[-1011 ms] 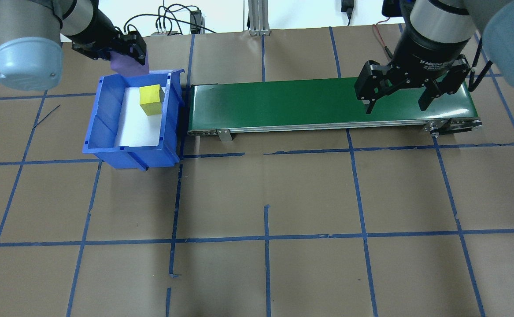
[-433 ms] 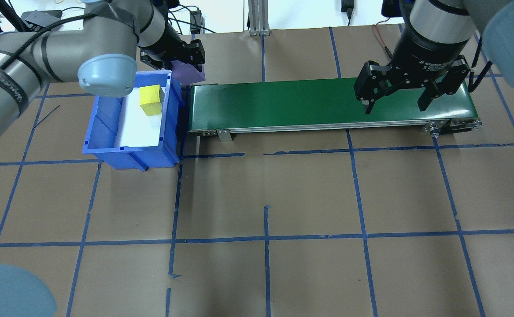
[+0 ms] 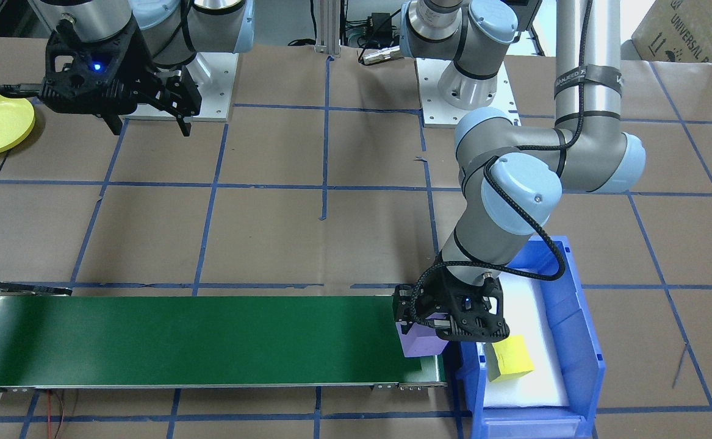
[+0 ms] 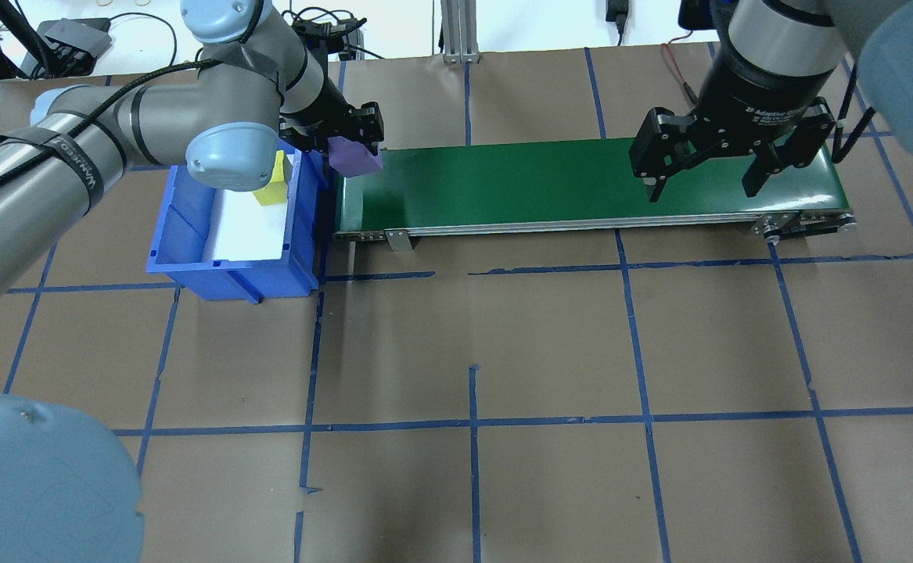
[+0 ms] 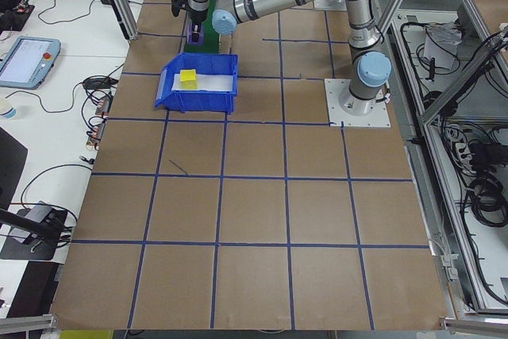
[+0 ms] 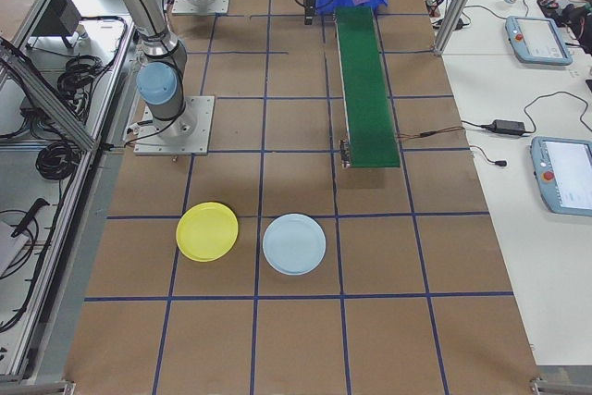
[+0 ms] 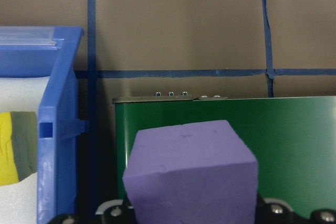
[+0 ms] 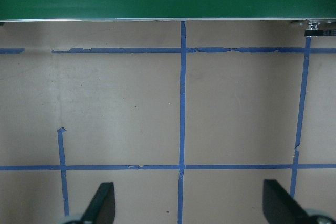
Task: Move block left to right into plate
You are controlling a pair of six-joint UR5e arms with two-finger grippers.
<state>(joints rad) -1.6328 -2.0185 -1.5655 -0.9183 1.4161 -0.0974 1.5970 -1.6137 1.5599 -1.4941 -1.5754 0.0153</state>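
The table (image 4: 550,344) before you is covered in brown paper, divided into squares by blue tape lines (image 4: 472,422). A green conveyor belt (image 4: 581,184) lies along its far side in the overhead view, with a blue bin (image 4: 190,262) just beside the belt's end on the robot's left. The bin is lined with white foam and holds a yellow block (image 3: 510,360).

Note the left gripper (image 3: 438,326): it is clamped on a purple block (image 4: 354,159), which it holds over the bin-side end of the belt. In the left wrist view the block fills the lower centre, with green belt behind it and the blue bin wall at its left. You cannot tell from these views whether the block touches the belt.

The right gripper (image 4: 705,184) hangs over the taped paper beside the belt with its fingers spread wide and nothing between them. Its wrist view shows only taped paper and the belt edge.

A yellow plate (image 6: 207,231) and a light blue plate (image 6: 294,244) lie side by side on the paper on the robot's right, well apart from the belt.

Beyond the table, you see white benches carrying tablets (image 6: 536,39), cables and aluminium frame posts. Each arm stands on a white base plate (image 5: 359,103).
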